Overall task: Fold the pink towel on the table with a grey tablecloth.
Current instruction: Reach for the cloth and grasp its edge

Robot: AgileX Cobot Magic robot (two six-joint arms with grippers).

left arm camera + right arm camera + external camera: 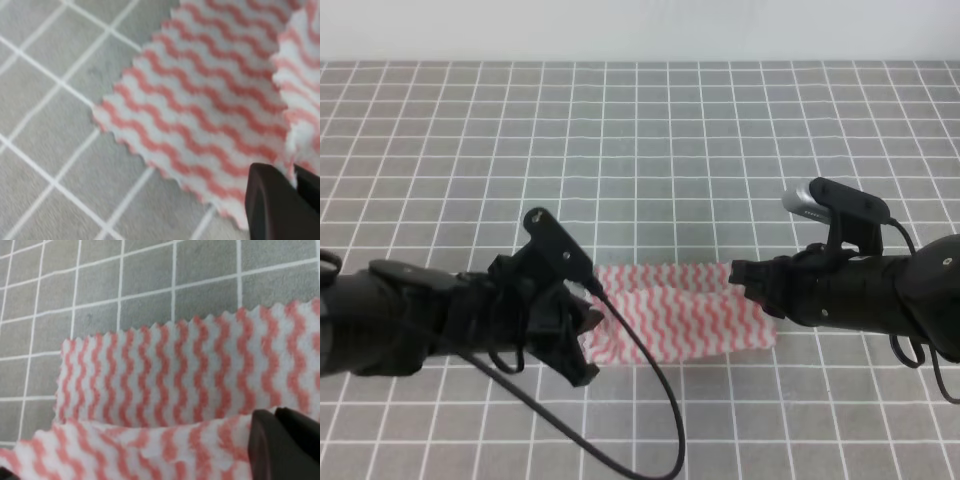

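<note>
Towel (685,310) pinched at left end by left gripper (292,187), right end by right gripper (274,432); best lifted evenly, edges aligned.

Both arms are matte black with chunky, angular housings. The left arm (410,315) trails a thin black cable (650,385) that loops off its wrist bracket. The right arm (880,290) carries a black camera mount (855,215) above its wrist, tipped with a silver-grey cylinder (798,200).
</note>
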